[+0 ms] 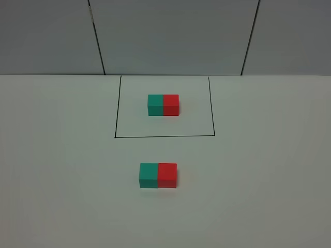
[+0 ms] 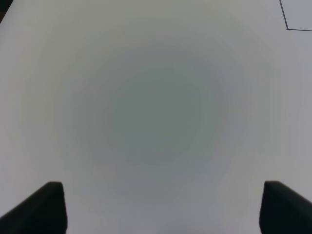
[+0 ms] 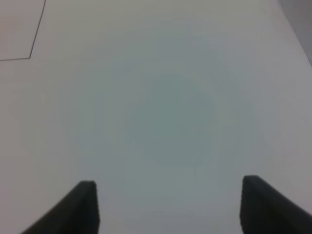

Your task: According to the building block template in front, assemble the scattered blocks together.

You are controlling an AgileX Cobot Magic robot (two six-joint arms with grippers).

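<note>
The building block template (image 1: 163, 105) is a teal cube and a red cube side by side inside a thin black drawn rectangle (image 1: 115, 119) at the middle back of the white table. Nearer the front lie the scattered blocks: a teal cube (image 1: 148, 175) and a red cube (image 1: 167, 175), touching, teal on the left. Neither arm appears in the exterior high view. My left gripper (image 2: 161, 207) is open over bare table, with nothing between its black fingertips (image 2: 46, 207). My right gripper (image 3: 168, 207) is also open and empty over bare table.
A corner of the drawn rectangle (image 2: 286, 28) shows in the left wrist view, and another corner (image 3: 30, 57) in the right wrist view. A grey panelled wall (image 1: 165, 36) stands behind the table's far edge.
</note>
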